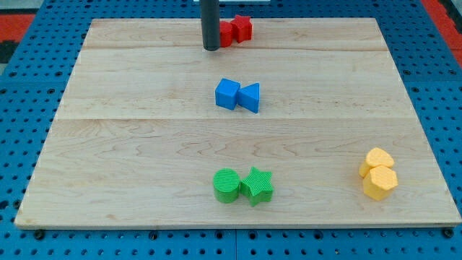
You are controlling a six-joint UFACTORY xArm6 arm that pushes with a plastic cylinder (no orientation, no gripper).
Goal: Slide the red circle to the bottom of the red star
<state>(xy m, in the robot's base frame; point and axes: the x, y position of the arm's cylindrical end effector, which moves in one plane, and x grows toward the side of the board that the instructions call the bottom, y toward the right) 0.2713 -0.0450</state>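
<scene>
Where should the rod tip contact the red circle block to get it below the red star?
No grip possible, only a push. My tip sits at the left of the red circle block, which touches the red star block on its right. Probably best to come around to the circle's top side and push toward the view's bottom, then nudge it right under the star.

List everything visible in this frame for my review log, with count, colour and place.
red circle: 1, red, top centre, partly hidden behind my tip
red star: 1, red, top centre, touching the circle's right
blue cube: 1, blue, centre
blue triangle: 1, blue, against the cube's right
green circle: 1, green, bottom centre
green star: 1, green, right of the green circle
yellow blocks: 2, yellow, lower right, touching
wooden board: 1, light wood
my tip: 1, dark rod, at the red circle's left
</scene>
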